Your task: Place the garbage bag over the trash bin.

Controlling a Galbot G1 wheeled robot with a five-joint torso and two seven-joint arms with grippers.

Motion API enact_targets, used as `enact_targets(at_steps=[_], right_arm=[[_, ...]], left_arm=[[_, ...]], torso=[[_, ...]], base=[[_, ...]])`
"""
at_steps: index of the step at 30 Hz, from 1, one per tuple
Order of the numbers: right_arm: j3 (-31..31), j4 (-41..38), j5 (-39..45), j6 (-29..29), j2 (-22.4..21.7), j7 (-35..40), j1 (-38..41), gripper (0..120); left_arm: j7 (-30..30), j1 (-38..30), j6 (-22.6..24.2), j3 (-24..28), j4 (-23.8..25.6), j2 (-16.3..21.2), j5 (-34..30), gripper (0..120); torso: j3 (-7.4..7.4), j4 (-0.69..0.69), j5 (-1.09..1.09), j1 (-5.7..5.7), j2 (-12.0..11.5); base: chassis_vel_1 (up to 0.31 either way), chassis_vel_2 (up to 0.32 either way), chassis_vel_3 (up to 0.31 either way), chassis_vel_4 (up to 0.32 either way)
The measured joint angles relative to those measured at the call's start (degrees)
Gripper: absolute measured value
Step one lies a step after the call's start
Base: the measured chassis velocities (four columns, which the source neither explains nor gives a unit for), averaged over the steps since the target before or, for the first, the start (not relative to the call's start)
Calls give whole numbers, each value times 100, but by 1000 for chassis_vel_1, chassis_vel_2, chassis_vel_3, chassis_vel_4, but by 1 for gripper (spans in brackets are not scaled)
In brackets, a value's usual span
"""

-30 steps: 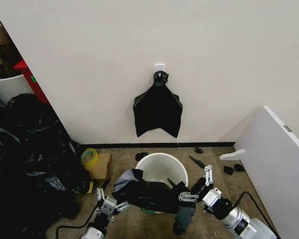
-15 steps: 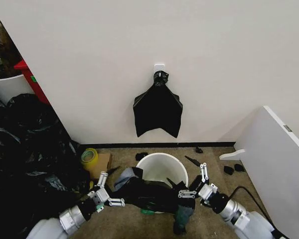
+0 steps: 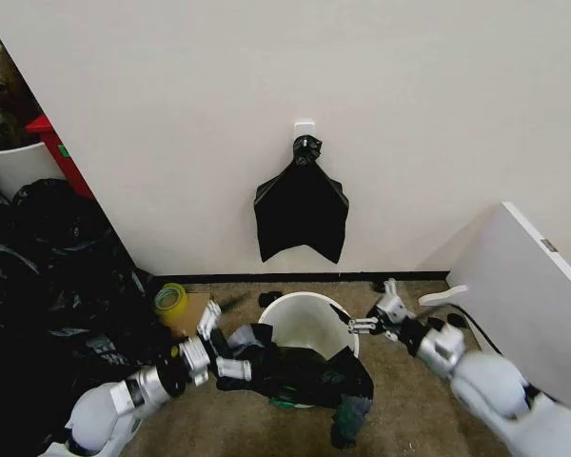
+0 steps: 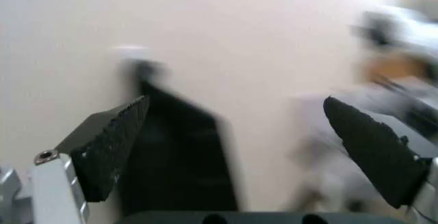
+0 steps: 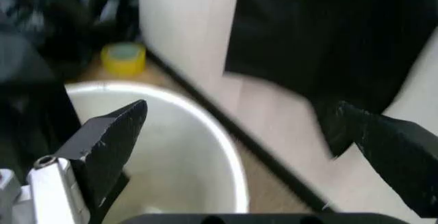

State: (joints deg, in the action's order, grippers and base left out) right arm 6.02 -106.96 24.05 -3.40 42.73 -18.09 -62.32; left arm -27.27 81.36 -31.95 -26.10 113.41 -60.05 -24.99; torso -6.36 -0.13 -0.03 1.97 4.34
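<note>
I am looking down at a brown carpeted floor [image 3: 409, 409] that meets a plain white wall [image 3: 409, 114] along a dark skirting strip. A flat black bundle [image 3: 301, 209] with a knotted top hangs from a hook on that wall. To my left a heap of black sacks [image 3: 48, 286] fills the corner, with a yellow tape roll [image 3: 170, 300] on a cardboard piece beside it; a white board [image 3: 528, 305] leans at my right.

The trash bin [image 3: 309, 319] stands on the floor close to the wall, just below the hanging bundle. The garbage bag [image 3: 295, 371] lies crumpled over the bin's near rim and spills down its front side onto the floor.

My left gripper [image 3: 221, 345] is rising through the air, well above the bag's left end, jaws spread wide and empty. My right gripper [image 3: 373, 314] hovers at the bin's right rim, just above the bag's right end, jaws also apart and holding nothing.
</note>
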Motion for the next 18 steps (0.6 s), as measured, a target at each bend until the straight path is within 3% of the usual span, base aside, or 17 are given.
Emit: enact_targets(at_steps=[3, 4, 7, 12, 14, 18], right_arm=[[-727, 520, -43, -513, 113, -9, 714, 100], [-727, 520, -43, -513, 113, -9, 714, 100], [-974, 1002, -324, -817, 288, -847, 1275, 100], [-1186, 1239, -612, -954, 458, -963, 1585, 100], [-1348, 1412, -753, -1091, 564, -903, 1830, 94], [-1465, 1592, -834, -1225, 619, -910, 2073, 84]], left_arm=[[1577, -148, 430, 26, 247, -364, -61, 100], [1577, -148, 430, 26, 247, -364, -61, 100], [2830, -203, 1129, 16, 465, -881, 319, 100], [3555, -116, 1564, -21, 540, -1154, 553, 100], [3964, -15, 1683, -30, 541, -1220, 797, 100], [4152, 41, 1722, -30, 559, -1249, 1023, 100]], torso=[[0, 0, 3, 0, 0], [0, 0, 3, 0, 0], [1, 0, -4, 0, 0], [1, -2, 0, 0, 0], [1, 0, 0, 0, 0], [1, 0, 0, -1, 0]], base=[[0, 0, 0, 0], [0, 0, 0, 0], [0, 0, 0, 0], [0, 0, 0, 0], [0, 0, 0, 0], [0, 0, 0, 0]])
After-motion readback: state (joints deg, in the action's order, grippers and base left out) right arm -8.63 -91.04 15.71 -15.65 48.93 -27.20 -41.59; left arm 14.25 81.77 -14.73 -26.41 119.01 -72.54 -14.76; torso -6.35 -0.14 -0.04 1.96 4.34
